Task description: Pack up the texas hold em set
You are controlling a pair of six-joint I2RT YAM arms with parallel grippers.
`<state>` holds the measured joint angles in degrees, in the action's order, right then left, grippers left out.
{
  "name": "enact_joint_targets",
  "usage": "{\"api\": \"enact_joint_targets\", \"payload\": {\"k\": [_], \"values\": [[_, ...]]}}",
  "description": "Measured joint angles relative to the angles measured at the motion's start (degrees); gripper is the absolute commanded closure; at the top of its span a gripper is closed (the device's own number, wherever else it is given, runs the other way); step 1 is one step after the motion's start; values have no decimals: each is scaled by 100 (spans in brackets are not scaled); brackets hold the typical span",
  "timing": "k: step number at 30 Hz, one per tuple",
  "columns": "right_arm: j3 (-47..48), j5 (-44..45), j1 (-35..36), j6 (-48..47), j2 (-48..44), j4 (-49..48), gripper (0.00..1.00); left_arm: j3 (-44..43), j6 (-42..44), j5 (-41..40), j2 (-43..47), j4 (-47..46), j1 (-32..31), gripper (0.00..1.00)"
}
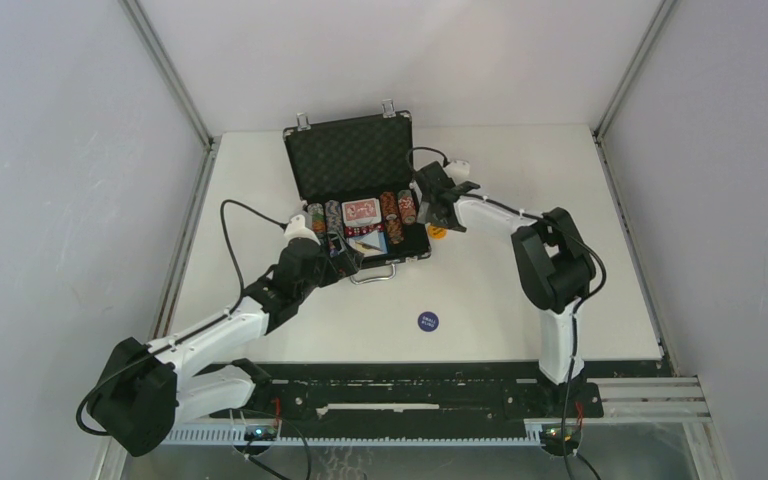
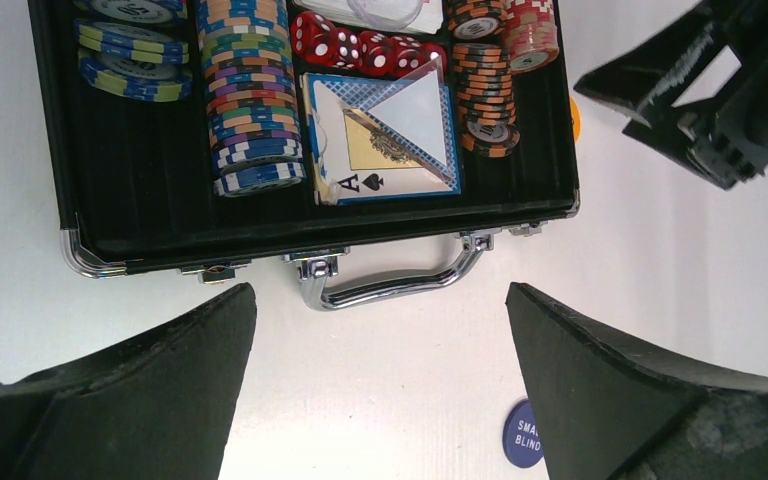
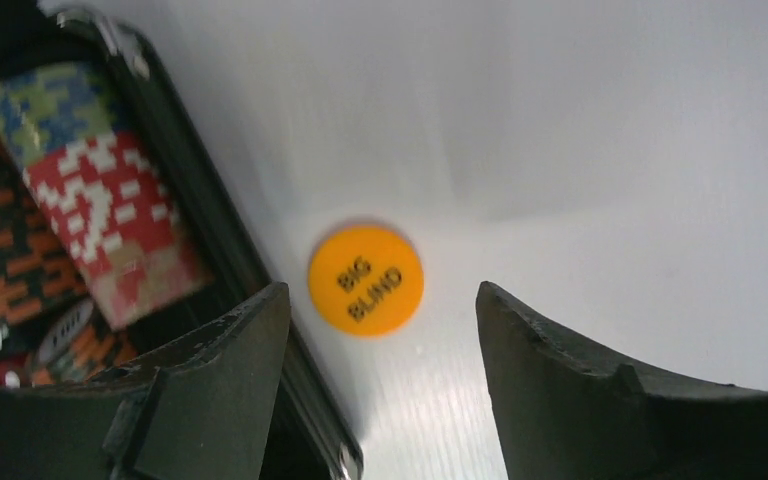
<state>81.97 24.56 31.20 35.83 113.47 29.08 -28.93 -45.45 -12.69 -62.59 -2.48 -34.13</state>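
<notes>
The black briefcase [image 1: 302,165] lies open at table centre with its lid up. It holds rows of striped chips [image 2: 250,95], red dice [image 2: 360,50], a red card deck [image 1: 360,210] and a blue deck [image 2: 385,140]. My left gripper [image 1: 345,252] is open and empty, hovering just in front of the silver handle [image 2: 390,285]. My right gripper [image 1: 438,212] is open and empty beside the case's right wall, just above the orange "BIG BLIND" button [image 3: 365,279]. A blue "SMALL BLIND" button [image 1: 428,321] lies on the table in front of the case.
The white table [image 1: 560,200] has grey walls left, right and behind. A black rail [image 1: 410,385] runs along the near edge. The raised case lid stands just left of my right gripper.
</notes>
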Motion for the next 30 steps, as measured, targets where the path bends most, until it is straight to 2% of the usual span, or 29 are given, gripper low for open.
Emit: {"api": "enact_joint_targets", "payload": {"k": [10, 15, 30], "values": [[1049, -157, -295, -210, 944, 153, 22, 0, 2, -20, 0, 2, 0, 0], [1106, -114, -219, -306, 1115, 205, 23, 0, 2, -20, 0, 2, 0, 0], [-1113, 122, 216, -212, -254, -437, 29, 0, -2, -7, 0, 2, 0, 0]]}}
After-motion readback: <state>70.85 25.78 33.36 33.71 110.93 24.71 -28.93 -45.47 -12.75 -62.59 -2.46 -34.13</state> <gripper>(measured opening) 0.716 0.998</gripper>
